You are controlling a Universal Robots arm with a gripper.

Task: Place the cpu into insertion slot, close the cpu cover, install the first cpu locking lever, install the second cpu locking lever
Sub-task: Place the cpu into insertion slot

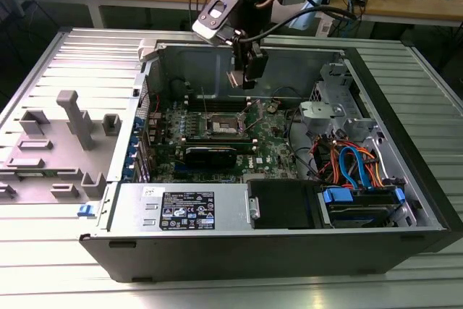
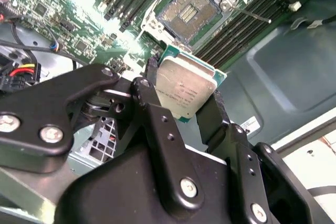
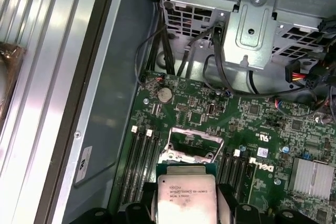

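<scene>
My gripper (image 2: 184, 92) is closed on the cpu (image 2: 185, 88). The two black fingers (image 2: 149, 93) press it from two opposite edges, and its dull silver top faces the camera in both wrist views. In the first wrist view the cpu (image 3: 187, 203) sits between the fingertips of the gripper (image 3: 187, 209), with its thin green border visible around the metal.

The cpu is in the air above the green motherboard (image 1: 269, 151), not touching it. In the exterior view my gripper (image 1: 249, 74) hangs inside the open computer case (image 1: 289, 251), over the insertion slot (image 1: 224, 129) and clearly higher than it.

In the second wrist view the insertion slot (image 2: 186, 11) is uncovered, and I can see its pale contact field inside the dark rim. The cpu is near it but apart from it. A thin wire lever (image 2: 251, 13) stands out beside the slot.

In the first wrist view the cpu cover (image 3: 191, 157) is lifted, and the board is visible through its square window. Long black memory slots (image 3: 139, 166) lie on both sides of it.
</scene>
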